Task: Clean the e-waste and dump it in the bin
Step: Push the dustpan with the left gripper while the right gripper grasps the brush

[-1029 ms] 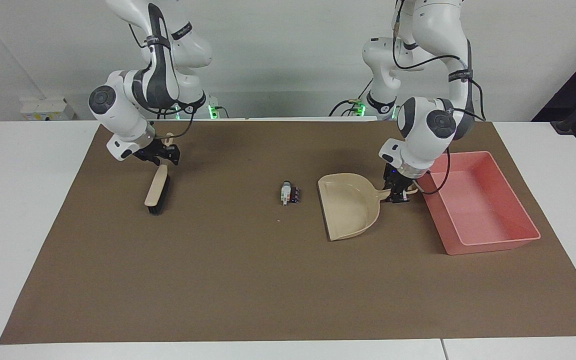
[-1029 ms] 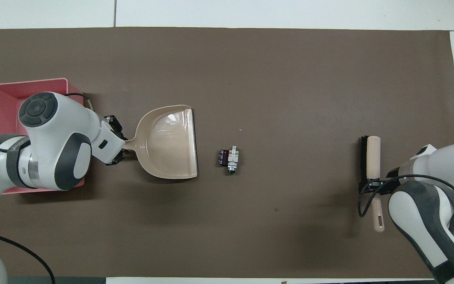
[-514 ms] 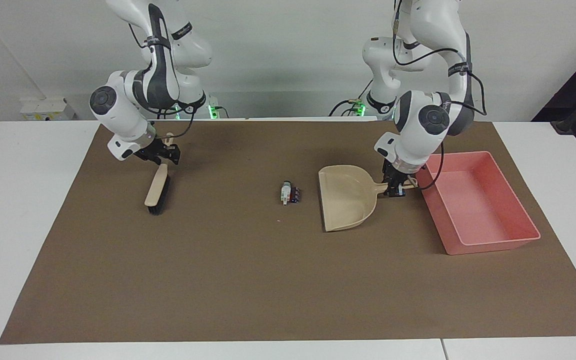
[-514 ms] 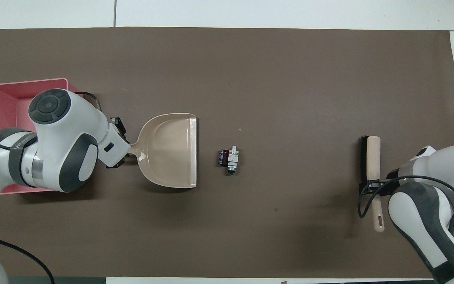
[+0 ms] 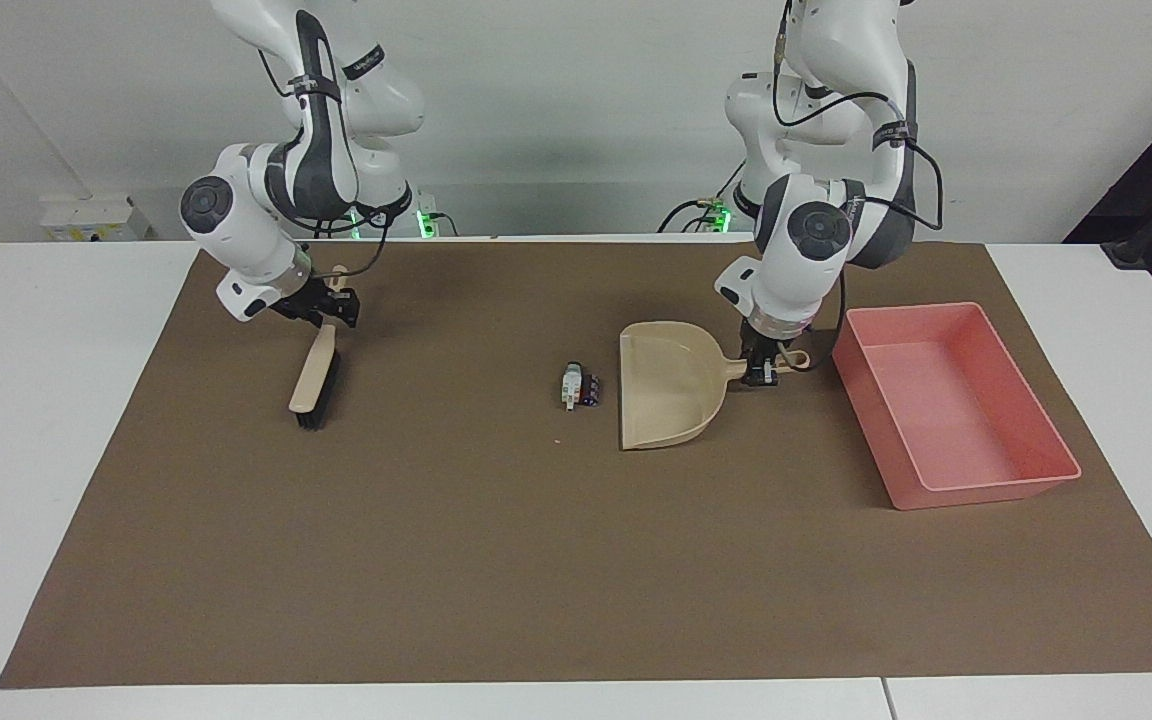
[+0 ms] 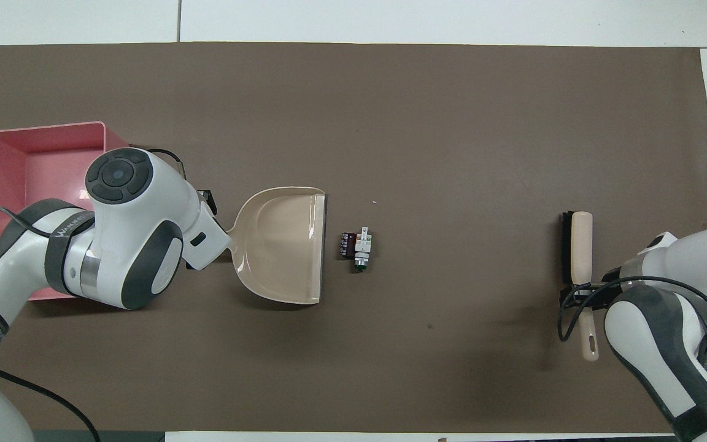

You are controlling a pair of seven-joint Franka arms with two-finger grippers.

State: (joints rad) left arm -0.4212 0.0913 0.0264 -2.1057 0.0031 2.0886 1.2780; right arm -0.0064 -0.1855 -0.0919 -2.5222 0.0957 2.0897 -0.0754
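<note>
The main risk at this stage is judged to be the dustpan [image 5: 664,398] pushing the e-waste [image 5: 580,387] along the surface [image 5: 496,560] instead of taking it in: the pan's open lip stands just beside the two small parts, not yet touching them, and if the lip rides slightly off the brown mat they could slide ahead of it or roll out past its edge. A second risk lies with the brush [image 5: 317,381], which lies on the mat well apart from the parts, toward the right arm's end; a sweep that starts too fast or off line could flick such light pieces away from the pan's mouth or off to one side. A loose hold on either handle would let the tool twist under load. The left gripper [image 5: 762,375] has its fingers clamped on the dustpan's handle, between the pan and the bin [image 5: 1026,480]. The right gripper [image 5: 328,309] sits at the brush's handle end and appears to be closing on it; how firmly its fingers bear on the handle cannot be told. The e-waste rests near the middle of the mat, the two parts touching one another. The pink bin stands toward the left arm's end, with nothing seen inside it.
</note>
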